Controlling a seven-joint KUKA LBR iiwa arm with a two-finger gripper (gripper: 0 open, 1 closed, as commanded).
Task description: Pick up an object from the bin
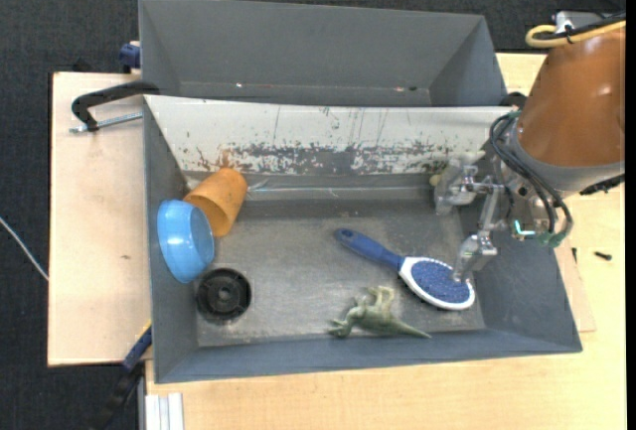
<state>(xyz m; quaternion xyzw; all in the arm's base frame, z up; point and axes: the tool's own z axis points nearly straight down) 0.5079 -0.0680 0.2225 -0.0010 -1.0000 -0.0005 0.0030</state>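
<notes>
My gripper (pixel 460 224) hangs at the right side of the bin with its two metal fingers spread apart, open, and nothing between them. The lower fingertip (pixel 473 255) is just above the right edge of a blue hairbrush (pixel 425 277), which lies flat on the bin floor. The brush has a white-rimmed oval head and a blue handle that points up and to the left. A small green toy dinosaur (pixel 376 315) lies on its side in front of the brush, near the front wall.
At the left wall lie an orange cup (pixel 221 199) on its side, a light blue bowl (pixel 184 239) tipped against it, and a black round disc (pixel 223 293). The arm's orange cover bulks over the right rim.
</notes>
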